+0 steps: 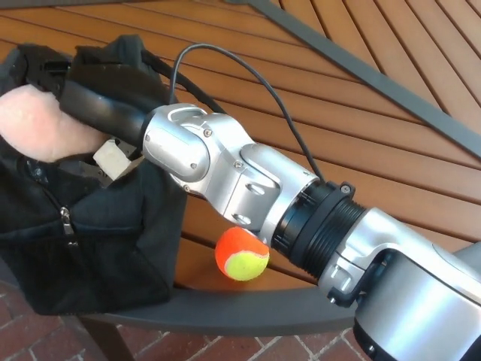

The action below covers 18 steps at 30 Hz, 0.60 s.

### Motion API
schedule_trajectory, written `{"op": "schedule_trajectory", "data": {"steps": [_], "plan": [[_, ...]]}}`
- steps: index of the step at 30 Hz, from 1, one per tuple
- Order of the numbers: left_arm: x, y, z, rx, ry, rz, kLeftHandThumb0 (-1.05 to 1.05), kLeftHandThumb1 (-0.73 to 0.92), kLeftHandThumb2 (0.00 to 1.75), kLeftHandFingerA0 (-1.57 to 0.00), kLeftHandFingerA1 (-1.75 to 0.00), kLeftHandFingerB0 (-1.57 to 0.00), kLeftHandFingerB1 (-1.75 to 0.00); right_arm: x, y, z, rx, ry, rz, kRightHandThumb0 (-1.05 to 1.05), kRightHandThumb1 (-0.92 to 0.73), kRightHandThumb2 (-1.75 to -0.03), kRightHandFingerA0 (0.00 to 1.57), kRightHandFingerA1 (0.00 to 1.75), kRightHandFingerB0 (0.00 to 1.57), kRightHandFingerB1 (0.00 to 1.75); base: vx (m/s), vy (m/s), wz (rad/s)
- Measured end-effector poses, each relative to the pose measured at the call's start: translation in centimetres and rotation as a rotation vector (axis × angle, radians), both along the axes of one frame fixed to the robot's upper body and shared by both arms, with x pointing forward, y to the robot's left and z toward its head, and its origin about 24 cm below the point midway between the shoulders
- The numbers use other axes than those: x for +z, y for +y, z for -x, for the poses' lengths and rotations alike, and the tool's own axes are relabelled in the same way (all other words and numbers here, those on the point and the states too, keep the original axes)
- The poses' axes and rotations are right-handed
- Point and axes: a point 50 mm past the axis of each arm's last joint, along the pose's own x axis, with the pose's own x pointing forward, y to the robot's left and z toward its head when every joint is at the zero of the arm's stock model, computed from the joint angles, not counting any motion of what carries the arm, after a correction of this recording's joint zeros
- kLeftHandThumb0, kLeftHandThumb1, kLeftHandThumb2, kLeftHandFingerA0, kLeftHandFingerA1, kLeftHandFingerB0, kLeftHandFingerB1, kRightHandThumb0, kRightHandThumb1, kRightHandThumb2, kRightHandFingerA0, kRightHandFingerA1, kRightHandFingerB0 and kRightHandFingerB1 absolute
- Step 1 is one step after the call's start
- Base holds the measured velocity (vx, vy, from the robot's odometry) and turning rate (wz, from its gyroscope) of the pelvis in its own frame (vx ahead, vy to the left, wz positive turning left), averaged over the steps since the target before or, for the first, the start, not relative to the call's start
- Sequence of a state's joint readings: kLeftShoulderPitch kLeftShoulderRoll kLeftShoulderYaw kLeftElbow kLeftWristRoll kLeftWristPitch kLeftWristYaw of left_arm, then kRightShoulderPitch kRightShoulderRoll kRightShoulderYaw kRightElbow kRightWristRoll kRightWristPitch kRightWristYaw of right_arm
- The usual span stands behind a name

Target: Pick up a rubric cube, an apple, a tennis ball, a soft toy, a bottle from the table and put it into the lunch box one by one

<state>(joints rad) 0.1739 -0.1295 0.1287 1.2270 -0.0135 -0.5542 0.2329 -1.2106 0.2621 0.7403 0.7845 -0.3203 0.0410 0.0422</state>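
Observation:
My right arm reaches across from the bottom right to the black lunch bag (113, 241) at the table's left edge. Its black right hand (101, 105) is shut on a pink soft toy (34, 128), held right over the bag's open top. The toy and hand cover the bag's inside, so its contents are hidden. An orange and yellow tennis ball (241, 254) lies on the table just right of the bag, partly under my forearm. No other task object shows.
The wooden slatted table (361, 143) has a dark metal rim (225, 308) along the near edge, with brick floor (248, 350) below. A dark metal bar (361, 71) crosses the top diagonally. A black cable (248, 75) loops over my wrist.

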Motion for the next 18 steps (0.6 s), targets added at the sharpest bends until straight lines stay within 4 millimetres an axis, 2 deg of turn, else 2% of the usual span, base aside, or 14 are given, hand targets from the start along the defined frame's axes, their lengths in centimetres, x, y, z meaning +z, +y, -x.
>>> {"op": "schedule_trajectory", "data": {"steps": [2, 3, 4, 6, 7, 9, 10, 11, 12, 13, 14, 17, 18], "plan": [[0.0, 0.0, 0.0, 0.0, 0.0, 0.0, -0.13, 0.57, 0.99, -1.11, -1.14, -0.99, -1.11, 0.0, -0.1, -0.2, -0.007, 0.005, -0.001, -0.24, -0.51, -0.97, 0.89, 1.46, 0.79, 1.03, 0.0, 0.0, 0.0], [0.0, 0.0, 0.0, -0.001, 0.0, 0.0, -0.11, 0.57, 0.98, -1.11, -1.14, -1.01, -1.11, -0.1, -0.2, -0.3, -0.012, 0.009, -0.001, -0.23, -0.55, -0.94, 0.86, 1.6, 0.81, 1.23, 0.0, 0.0, 0.0], [0.0, 0.0, 0.0, -0.001, 0.0, 0.0, -0.11, 0.57, 0.98, -1.11, -1.14, -1.01, -1.11, -0.1, -0.4, -0.4, -0.019, 0.015, -0.002, -0.23, -0.55, -0.94, 0.86, 1.6, 0.81, 1.23, 0.0, 0.0, 0.0], [0.0, 0.0, 0.0, -0.001, 0.0, 0.0, -0.12, 0.56, 0.99, -1.12, -1.13, -1.02, -1.1, -0.2, -0.5, -0.6, -0.025, 0.018, 0.002, -0.23, -0.54, -0.95, 0.85, 1.57, 0.82, 1.19, 0.0, 0.0, 0.0], [0.0, 0.0, 0.0, -0.001, 0.001, 0.001, -0.12, 0.62, 0.88, -1.09, -1.14, -0.99, -1.11, -0.3, -0.5, -0.6, -0.029, 0.018, 0.009, -0.26, -0.53, -0.83, 0.85, 1.44, 0.76, 1.01, 0.0, 0.0, 0.0], [0.0, 0.0, 0.0, -0.003, 0.001, 0.0, -0.12, 0.63, 0.88, -1.07, -1.15, -0.98, -1.11, -0.4, -0.6, -0.7, -0.033, 0.015, 0.02, -0.29, -0.58, -0.78, 0.84, 1.42, 0.73, 0.98, 0.0, 0.0, 0.0], [0.0, 0.0, 0.0, -0.005, 0.002, -0.001, -0.12, 0.63, 0.88, -1.07, -1.15, -0.98, -1.11, -0.5, -0.6, -0.7, -0.035, 0.011, 0.03, -0.29, -0.58, -0.78, 0.84, 1.42, 0.73, 0.98, 0.0, 0.0, 0.0], [0.0, 0.0, 0.0, -0.005, 0.002, -0.001, -0.11, 0.63, 0.9, -1.08, -1.18, -0.99, -1.1, -0.5, -0.6, -0.7, -0.035, 0.011, 0.03, -0.23, -0.57, -0.86, 0.85, 1.59, 0.77, 1.09, 0.0, 0.0, 0.0], [0.0, 0.0, 0.0, -0.006, 0.002, -0.004, -0.11, 0.63, 0.9, -1.08, -1.18, -0.99, -1.1, -0.7, -0.7, -0.7, -0.039, 0.004, 0.043, -0.23, -0.57, -0.86, 0.85, 1.59, 0.77, 1.09, 0.0, 0.0, 0.0], [0.0, 0.0, 0.0, -0.006, 0.002, -0.005, -0.14, 0.58, 0.96, -1.11, -1.17, -1.02, -1.09, -0.7, -0.7, -0.8, -0.041, 0.003, 0.047, -0.22, -0.5, -0.79, 0.85, 1.43, 0.83, 0.97, 0.0, 0.0, 0.0], [0.0, 0.0, 0.0, -0.005, 0.002, -0.005, -0.13, 0.57, 0.98, -1.12, -1.17, -1.02, -1.1, -0.7, -0.8, -0.8, -0.048, 0.003, 0.055, -0.26, -0.48, -0.71, 0.84, 1.5, 0.76, 0.88, 0.0, 0.0, 0.0], [0.0, 0.0, 0.0, -0.004, 0.001, -0.005, -0.14, 0.58, 0.96, -1.12, -1.14, -1.01, -1.09, -1.0, -1.3, -1.4, -0.084, 0.013, 0.09, -0.26, -0.51, -0.67, 0.84, 1.51, 0.79, 0.83, 0.0, 0.0, 0.0], [0.0, 0.0, 0.0, -0.004, 0.001, -0.006, -0.13, 0.58, 0.98, -1.13, -1.14, -1.03, -1.09, -1.2, -1.5, -1.6, -0.099, 0.017, 0.107, -0.18, -0.52, -0.61, 0.83, 1.48, 0.8, 0.79, 0.0, 0.0, 0.0]]}}
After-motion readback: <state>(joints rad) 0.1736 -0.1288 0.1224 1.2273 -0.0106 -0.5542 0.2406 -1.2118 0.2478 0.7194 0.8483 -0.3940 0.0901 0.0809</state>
